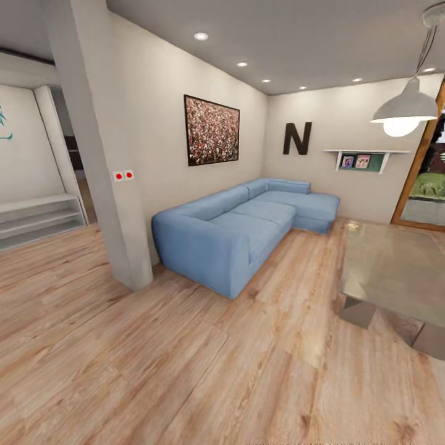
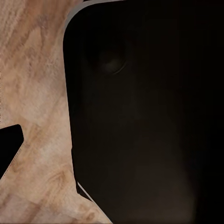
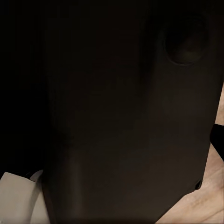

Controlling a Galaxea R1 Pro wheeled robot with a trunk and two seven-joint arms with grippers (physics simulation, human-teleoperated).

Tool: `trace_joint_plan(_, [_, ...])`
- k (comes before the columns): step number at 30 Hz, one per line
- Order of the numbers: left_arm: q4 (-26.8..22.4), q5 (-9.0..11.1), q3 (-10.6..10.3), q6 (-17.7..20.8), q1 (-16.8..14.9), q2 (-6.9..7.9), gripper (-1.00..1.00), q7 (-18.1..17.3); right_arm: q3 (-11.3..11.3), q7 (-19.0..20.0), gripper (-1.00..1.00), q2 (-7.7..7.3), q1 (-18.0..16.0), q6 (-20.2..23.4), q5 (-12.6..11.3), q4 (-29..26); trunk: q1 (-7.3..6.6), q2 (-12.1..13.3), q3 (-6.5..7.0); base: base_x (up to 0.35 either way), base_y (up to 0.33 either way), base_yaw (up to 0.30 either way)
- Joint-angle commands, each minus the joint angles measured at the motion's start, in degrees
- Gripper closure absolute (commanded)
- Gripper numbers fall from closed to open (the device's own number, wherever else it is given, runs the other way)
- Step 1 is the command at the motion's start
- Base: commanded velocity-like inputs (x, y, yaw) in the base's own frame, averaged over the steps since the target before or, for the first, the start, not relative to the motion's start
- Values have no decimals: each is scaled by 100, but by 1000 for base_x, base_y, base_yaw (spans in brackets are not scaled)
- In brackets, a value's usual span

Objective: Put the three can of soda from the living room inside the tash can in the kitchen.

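Living room of pale plank floor lies ahead, with a blue corner sofa against the wall and a glass-topped bench beside it, its surface bare where visible. This looks like the searching step, so the next move calls for turning until the cans come into sight. Both wrist views face dark robot casing, so I cannot tell whether either hand is open.

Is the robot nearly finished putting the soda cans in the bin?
No, nothing looks done yet. The head view shows a blue sofa, a glass table and wood floor. The soda cans and bin still have to be found.
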Motion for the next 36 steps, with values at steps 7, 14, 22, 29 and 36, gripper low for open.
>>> trace_joint_plan(7, [0, 0, 0, 0, -3, 0, -100, 0, 3, 0, -100, 0, 0, 0, 0, 0, 0, 0, 0, 0, 0, -286])
trace_joint_plan(14, [0, -2, 0, -2, 0, 0, -100, 0, 7, 4, -100, -2, 0, 0, 0, 4, 0, 0, 0, 0, 0, -286])
trace_joint_plan(22, [0, 0, 0, -141, 0, 0, -100, 0, 7, 8, -100, 0, 0, 0, 10, 9, 0, 0, 0, -5, 8, -286])
trace_joint_plan(29, [0, 0, 0, -155, -2, 0, -100, -6, 8, 9, -100, 0, 0, 0, 16, 7, 0, 0, 0, -86, 96, -286])
trace_joint_plan(36, [0, -8, 0, -158, -1, 0, -100, -17, 14, 9, -100, -4, 0, 0, 17, 3, 0, 0, 0, -145, 164, -286])
